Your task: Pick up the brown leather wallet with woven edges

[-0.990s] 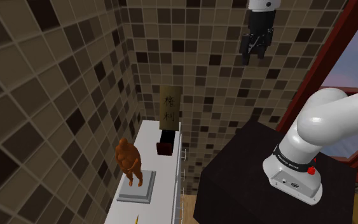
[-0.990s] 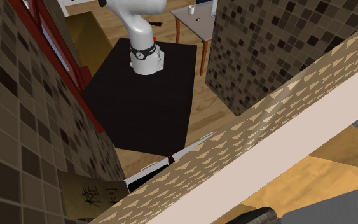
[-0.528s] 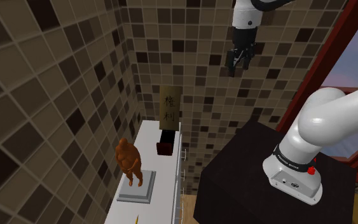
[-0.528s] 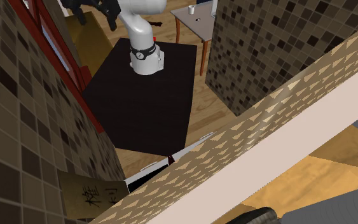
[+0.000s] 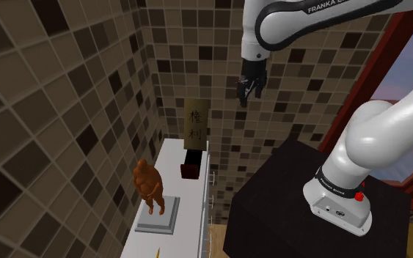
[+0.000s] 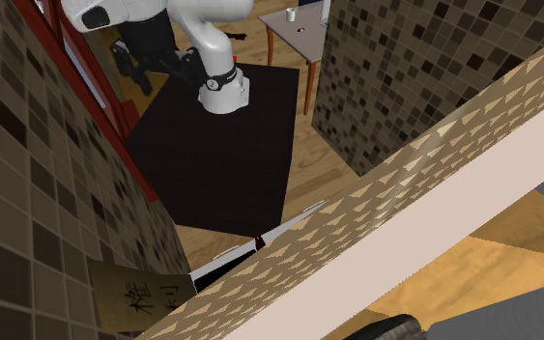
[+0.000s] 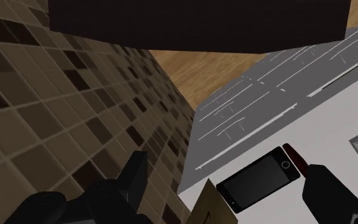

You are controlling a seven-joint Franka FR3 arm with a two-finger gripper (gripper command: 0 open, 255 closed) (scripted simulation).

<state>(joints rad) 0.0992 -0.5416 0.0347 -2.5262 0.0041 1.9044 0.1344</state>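
The wallet [image 5: 190,172] is found standing on the white table [image 5: 172,165], between a statue [image 5: 147,185] and a sign [image 5: 196,123]. It is rendered dark red; no weave can be made out. In the wrist view it is seen as a narrow strip across a black phone's [image 7: 257,179] short end. The tool [image 5: 247,91] is held well above the table, fingers apart.

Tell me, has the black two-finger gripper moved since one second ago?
Yes. In the shoulder view the black two-finger gripper has gone down and to the left, closer to the tan sign with dark characters.
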